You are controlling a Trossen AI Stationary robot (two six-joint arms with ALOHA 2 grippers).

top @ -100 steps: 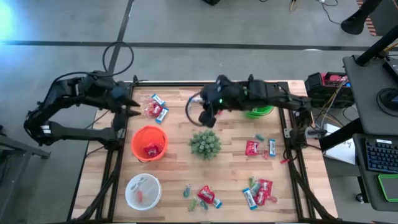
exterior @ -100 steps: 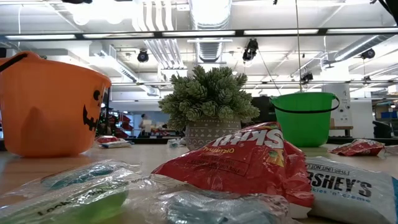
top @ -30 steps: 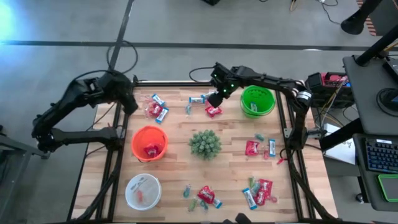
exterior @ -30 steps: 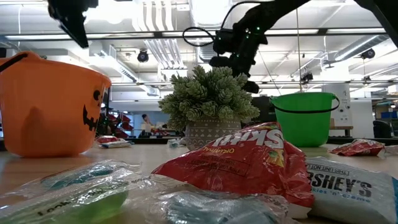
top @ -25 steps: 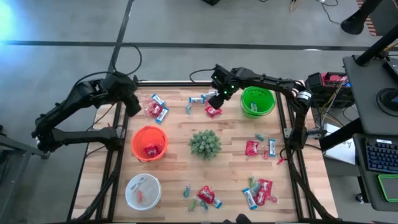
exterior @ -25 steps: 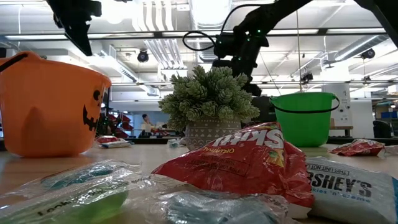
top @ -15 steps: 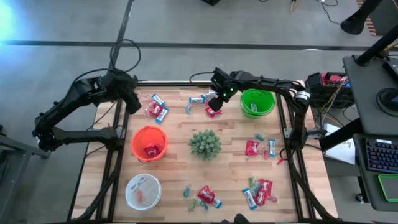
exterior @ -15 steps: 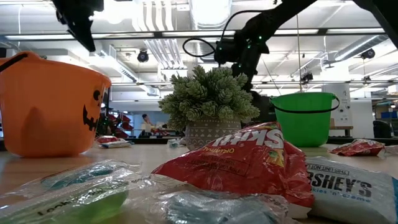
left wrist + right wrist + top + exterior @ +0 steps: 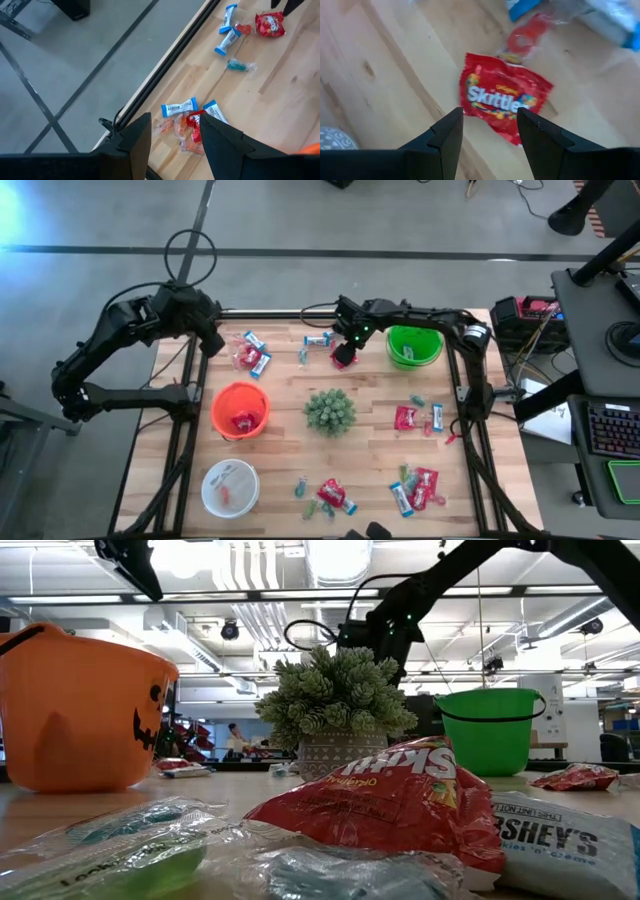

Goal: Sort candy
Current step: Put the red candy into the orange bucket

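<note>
Candy lies in groups on the wooden table (image 9: 370, 450). A red Skittles packet (image 9: 502, 102) lies flat at the far middle, next to blue-and-white bars (image 9: 318, 339). My right gripper (image 9: 345, 352) hangs open just above this packet, its fingers (image 9: 445, 142) on either side of the packet's near edge, apart from it. My left gripper (image 9: 214, 343) stands open, high over the table's far left corner. Below it lie blue-and-white bars (image 9: 178, 107) and a red packet (image 9: 195, 127).
An orange pumpkin bowl (image 9: 240, 408) holds a red packet; a green bowl (image 9: 413, 345) stands at the far right and a white bowl (image 9: 229, 485) at the near left. A spiky green plant (image 9: 330, 410) sits mid-table. More candy lies at the right (image 9: 420, 417) and near (image 9: 415, 488).
My right gripper has sunk toward the red Skittles packet at the far middle and turned, opening wider. My left gripper has moved at about the same height over the far left corner. No candy has moved.
</note>
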